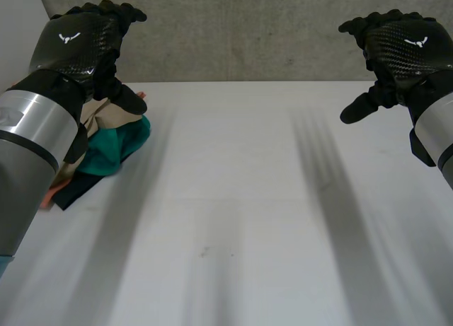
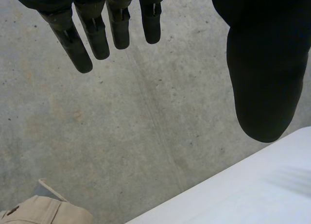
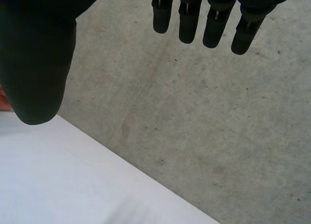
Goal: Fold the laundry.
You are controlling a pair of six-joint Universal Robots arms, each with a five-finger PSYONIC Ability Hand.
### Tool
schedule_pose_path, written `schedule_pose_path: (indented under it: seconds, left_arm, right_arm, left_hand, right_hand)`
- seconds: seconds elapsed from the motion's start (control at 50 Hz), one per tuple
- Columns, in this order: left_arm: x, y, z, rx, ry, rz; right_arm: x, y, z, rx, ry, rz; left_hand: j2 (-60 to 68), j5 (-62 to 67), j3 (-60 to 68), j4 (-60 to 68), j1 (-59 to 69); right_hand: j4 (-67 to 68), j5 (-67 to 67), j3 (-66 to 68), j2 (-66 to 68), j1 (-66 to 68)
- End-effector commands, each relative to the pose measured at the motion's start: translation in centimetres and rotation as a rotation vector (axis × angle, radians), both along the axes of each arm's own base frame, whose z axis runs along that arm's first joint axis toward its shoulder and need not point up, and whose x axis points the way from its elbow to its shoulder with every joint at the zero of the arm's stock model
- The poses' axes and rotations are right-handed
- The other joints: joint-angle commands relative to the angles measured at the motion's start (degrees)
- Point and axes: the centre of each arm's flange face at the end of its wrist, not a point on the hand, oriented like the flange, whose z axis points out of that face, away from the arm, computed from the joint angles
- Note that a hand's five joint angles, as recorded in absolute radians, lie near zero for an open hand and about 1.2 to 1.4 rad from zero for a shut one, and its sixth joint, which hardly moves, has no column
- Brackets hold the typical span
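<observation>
White worktop (image 1: 248, 199) is seen with a laundry heap (image 1: 117, 142) near its left edge; left hand (image 1: 74, 43) and right hand (image 1: 407, 47) are held raised, fingers straight and released.

White table (image 1: 233, 220); 1 laundry pile (image 1: 119, 146) at far left edge.

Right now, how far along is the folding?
Done: nothing. The pile lies bunched and unfolded at the left side of the table.
In hand: nothing. The left hand and right hand are both open, raised over the table.
Left: everything. Pull a piece out, spread it, fold it, then repeat for the others.
</observation>
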Motion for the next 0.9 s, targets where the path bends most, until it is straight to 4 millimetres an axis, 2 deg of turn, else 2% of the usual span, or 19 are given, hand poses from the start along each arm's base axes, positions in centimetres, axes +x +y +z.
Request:
schedule_pose_path:
  seconds: [0.02,0.18,0.26,0.34,0.36,0.4,0.42,0.48,0.5,0.56,0.58,0.64,0.66,0.76,0.82,0.84,0.86,0.88,0.9]
  left_arm:
    - [0.1,0.0,0.3,-0.008,0.003,0.000]
    - [0.0,-0.1,0.3,-0.009,0.004,0.001]
    - [0.1,-0.8,0.9,-0.041,-0.011,0.022]
    - [1.1,-4.4,-0.1,-0.060,-0.117,0.122]
    - [2.0,-6.7,-0.8,-0.062,-0.180,0.185]
    - [2.6,-8.7,-1.5,-0.063,-0.248,0.234]
    - [3.1,-10.6,-2.5,-0.062,-0.316,0.270]
    - [3.6,-13.4,-4.1,-0.062,-0.413,0.307]
    - [3.7,-15.2,-5.1,-0.071,-0.466,0.326]
    - [4.2,-18.0,-6.5,-0.092,-0.534,0.362]
    - [5.2,-19.9,-7.5,-0.098,-0.573,0.396]
    - [7.0,-22.4,-9.4,-0.095,-0.627,0.441]
    - [7.9,-23.8,-10.6,-0.098,-0.655,0.465]
    - [8.7,-26.4,-13.3,-0.126,-0.714,0.499]
    - [8.8,-27.1,-13.8,-0.148,-0.737,0.512]
    - [8.6,-27.1,-13.7,-0.156,-0.732,0.514]
    - [8.3,-27.1,-13.6,-0.164,-0.720,0.514]
    - [8.1,-26.9,-13.4,-0.171,-0.712,0.513]
    - [7.8,-26.8,-13.1,-0.180,-0.703,0.513]
  right_arm:
    - [0.0,0.0,0.0,-0.001,0.000,-0.001]
    - [0.0,0.0,0.0,-0.001,0.002,0.000]
    - [0.0,0.0,-0.1,0.000,0.002,0.000]
    - [0.0,0.0,-0.2,0.004,0.004,0.000]
    - [0.0,-0.1,-0.3,0.006,0.005,0.000]
    - [0.1,-0.2,-0.6,0.013,0.011,0.000]
    - [0.1,-0.3,-0.7,0.016,0.017,0.000]
    - [0.1,-0.2,-0.8,0.015,0.030,0.000]
    - [0.1,-0.2,-0.9,0.015,0.033,0.000]
    - [0.2,-0.2,-1.0,0.015,0.045,0.001]
    - [0.2,-0.1,-1.0,0.014,0.046,0.002]
    - [0.2,-0.1,-1.2,0.017,0.051,0.004]
    - [0.2,-0.1,-1.2,0.017,0.051,0.004]
    - [0.3,-0.3,-1.6,0.030,0.056,0.004]
    - [0.3,-0.3,-1.7,0.032,0.058,0.004]
    - [0.3,-0.3,-1.7,0.032,0.058,0.004]
    - [0.3,-0.3,-1.7,0.032,0.058,0.004]
    - [0.3,-0.3,-1.7,0.034,0.059,0.004]
    - [0.3,-0.4,-1.7,0.031,0.058,0.004]
  left_hand:
    - [-5.6,-5.6,-5.7,-5.8,-5.2]
    - [-5.6,-5.6,-5.7,-5.8,-5.2]
    - [-5.6,-5.6,-5.7,-5.8,-5.2]
    - [-5.6,-5.6,-5.7,-5.8,-5.2]
    - [-5.6,-5.6,-5.7,-5.8,-5.2]
    - [-5.6,-5.6,-5.7,-5.8,-5.2]
    - [-5.6,-5.6,-5.7,-5.8,-5.2]
    - [-5.6,-5.6,-5.7,-5.8,-5.2]
    - [-5.6,-5.6,-5.7,-5.8,-5.2]
    - [-5.6,-5.6,-5.7,-5.8,-5.2]
    - [-5.6,-5.6,-5.7,-5.8,-5.2]
    - [-5.6,-5.6,-5.7,-5.8,-5.2]
    - [-5.6,-5.6,-5.7,-5.8,-5.2]
    - [-4.9,-4.9,-5.0,-5.1,-4.5]
    - [16.5,16.6,16.5,16.3,17.0]
    - [30.3,30.3,30.2,30.1,30.7]
    - [58.0,58.1,58.0,57.9,58.5]
    - [64.3,64.4,64.3,64.1,64.7]
    - [64.4,64.4,64.3,64.2,64.8]
  right_hand:
    - [-5.8,-5.5,-5.4,-4.9,-5.1]
    - [-5.8,-5.5,-5.4,-4.9,-5.1]
    - [-5.8,-5.5,-5.4,-4.9,-5.1]
    - [-5.8,-5.5,-5.4,-4.9,-5.1]
    - [-5.8,-5.5,-5.4,-4.9,-5.1]
    - [-5.8,-5.5,-5.4,-4.9,-5.1]
    - [-5.8,-5.5,-5.4,-4.9,-5.1]
    - [-5.8,-5.5,-5.4,-4.9,-5.1]
    - [-5.8,-5.5,-5.4,-4.9,-5.1]
    - [-5.8,-5.5,-5.4,-4.9,-5.1]
    - [-5.8,-5.5,-5.4,-4.9,-5.1]
    - [-5.8,-5.5,-5.4,-4.9,-5.1]
    - [-5.8,-5.5,-5.4,-4.9,-5.1]
    - [-5.8,-5.5,-5.4,-4.9,-5.1]
    - [-5.8,-5.5,-5.4,-4.9,-5.1]
    - [-5.8,-5.5,-5.4,-4.9,-5.1]
    - [-5.8,-5.5,-5.4,-4.9,-5.1]
    - [-5.8,-5.5,-5.4,-4.9,-5.1]
    - [-5.8,-5.5,-5.4,-4.9,-5.1]
